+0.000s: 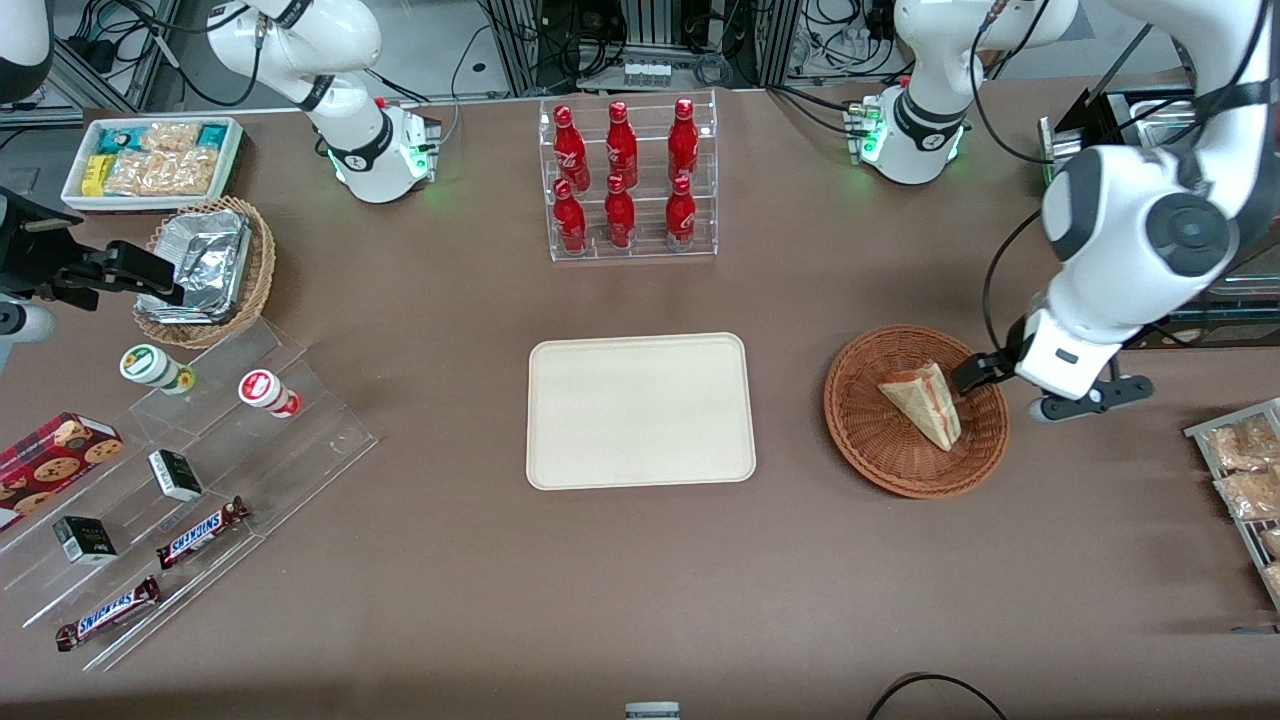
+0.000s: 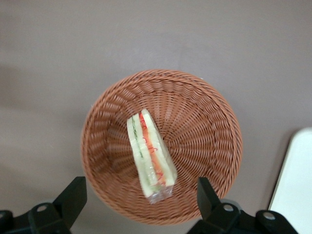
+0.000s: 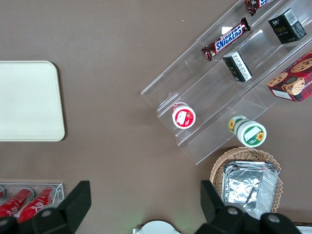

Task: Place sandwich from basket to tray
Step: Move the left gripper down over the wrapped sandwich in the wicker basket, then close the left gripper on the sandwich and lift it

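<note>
The sandwich (image 2: 151, 157) lies on its side in the middle of the basket (image 2: 214, 117), filling edge up in the wrist view. My gripper (image 2: 139, 202) hovers above it with jaws spread wide, holding nothing, so I judge this the approach before the grasp. Next I'd need to descend so the fingers straddle the wedge, close, then lift and carry it to the tray (image 1: 640, 410) beside the basket.

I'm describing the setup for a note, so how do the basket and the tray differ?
The basket is round, reddish-brown woven wicker; the tray is a flat, smooth, cream-white rectangle. The basket holds the sandwich; the tray holds nothing. The open gripper hovers above the basket, not the tray. Both sit on the table.
</note>
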You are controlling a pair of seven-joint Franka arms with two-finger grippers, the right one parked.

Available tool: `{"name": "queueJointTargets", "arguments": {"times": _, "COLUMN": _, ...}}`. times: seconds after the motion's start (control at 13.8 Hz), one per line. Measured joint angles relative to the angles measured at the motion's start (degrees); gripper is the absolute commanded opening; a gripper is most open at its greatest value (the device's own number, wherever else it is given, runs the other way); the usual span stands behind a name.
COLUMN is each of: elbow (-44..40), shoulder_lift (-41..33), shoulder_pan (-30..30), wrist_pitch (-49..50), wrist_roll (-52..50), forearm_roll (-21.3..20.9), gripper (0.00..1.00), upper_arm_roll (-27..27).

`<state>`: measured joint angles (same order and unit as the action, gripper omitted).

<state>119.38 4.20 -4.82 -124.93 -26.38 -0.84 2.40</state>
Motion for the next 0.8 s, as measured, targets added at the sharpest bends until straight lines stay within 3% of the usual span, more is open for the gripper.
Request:
{"name": "queueJointTargets", "arguments": {"times": 0.29, "elbow": 7.6, "shoulder_lift": 1.0, "shoulder_pan": 0.0, "wrist_pitch": -8.0, "wrist_roll": -12.4, "forearm_roll": -0.1, "gripper": 1.00, "upper_arm_roll": 2.1}}
{"name": "queueJointTargets", "arguments": {"times": 0.8, "elbow": 8.1, "shoulder_lift": 9.1, "shoulder_pan": 0.2, "wrist_pitch": -12.6, "wrist_roll": -13.7, "forearm_roll": -0.1, "gripper": 1.00, "upper_arm_roll": 2.1}}
